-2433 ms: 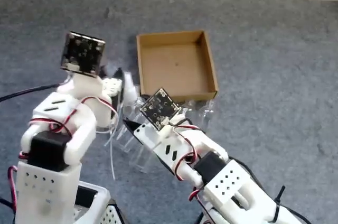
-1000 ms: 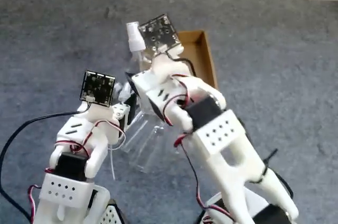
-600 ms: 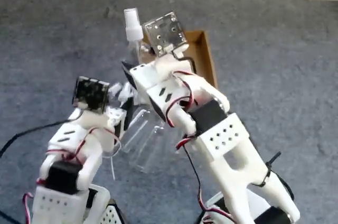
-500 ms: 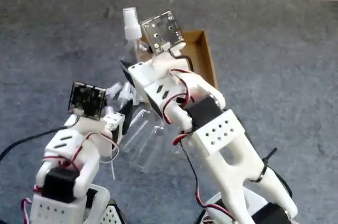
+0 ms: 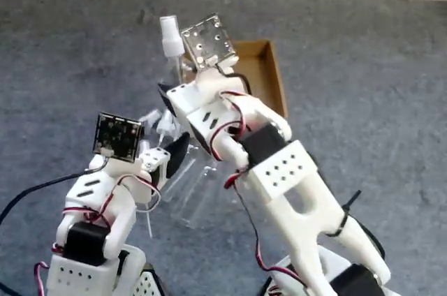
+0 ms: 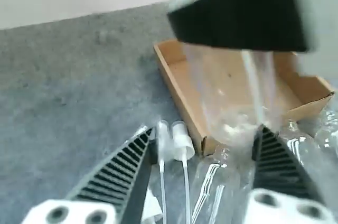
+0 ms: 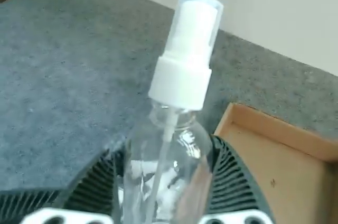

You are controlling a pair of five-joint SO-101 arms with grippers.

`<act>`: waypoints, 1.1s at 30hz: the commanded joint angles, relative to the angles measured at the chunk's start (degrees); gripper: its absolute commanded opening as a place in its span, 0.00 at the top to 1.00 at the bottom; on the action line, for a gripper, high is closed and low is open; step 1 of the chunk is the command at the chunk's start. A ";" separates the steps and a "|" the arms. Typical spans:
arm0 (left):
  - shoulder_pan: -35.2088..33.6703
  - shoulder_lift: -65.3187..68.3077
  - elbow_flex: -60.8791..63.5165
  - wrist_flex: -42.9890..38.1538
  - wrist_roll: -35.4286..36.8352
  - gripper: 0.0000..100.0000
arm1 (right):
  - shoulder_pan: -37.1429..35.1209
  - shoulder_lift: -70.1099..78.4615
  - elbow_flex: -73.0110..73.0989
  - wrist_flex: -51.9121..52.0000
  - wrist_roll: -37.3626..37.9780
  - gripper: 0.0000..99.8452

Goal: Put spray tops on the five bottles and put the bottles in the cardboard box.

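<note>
The right arm is now raised high, where a little more than two seconds ago it lay low over the bottles next to the box. The right gripper (image 7: 166,195) is clenched around a clear bottle (image 7: 174,152) and holds it upright in the air. A white spray top (image 7: 187,55) already sits on the neck of this bottle. In the high view the bottle hangs above the left edge of the cardboard box (image 5: 262,65), at the far end, not yet over the middle.

The left arm has also moved. One second ago its gripper was close to the lifted bottle; now it is drawn back toward its base. The left gripper (image 6: 200,182) is released, with the jaws wide apart and nothing between them. It is low above the loose spray tops (image 6: 179,142), which lie on the grey table (image 5: 363,65) just beside the box wall.

For the task, I think this means that one bottle is finished and ready to go into the box. The visible part of the box has nothing in it. Several other bottles (image 5: 202,191) lie on the table without tops, between the two arms, so most of the work is not yet done.
</note>
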 commanded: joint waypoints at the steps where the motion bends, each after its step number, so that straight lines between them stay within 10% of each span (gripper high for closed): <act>1: -0.13 -0.31 0.40 -4.31 -0.35 0.73 | -1.98 -6.11 -1.01 3.38 -0.62 1.00; 17: -3.47 -0.31 0.48 -4.22 -0.35 0.73 | 0.04 -10.86 -0.57 7.69 -0.18 1.00; 33: -12.26 -0.40 3.21 -7.65 -0.18 1.00 | 12.09 29.41 -18.07 -22.02 3.78 1.00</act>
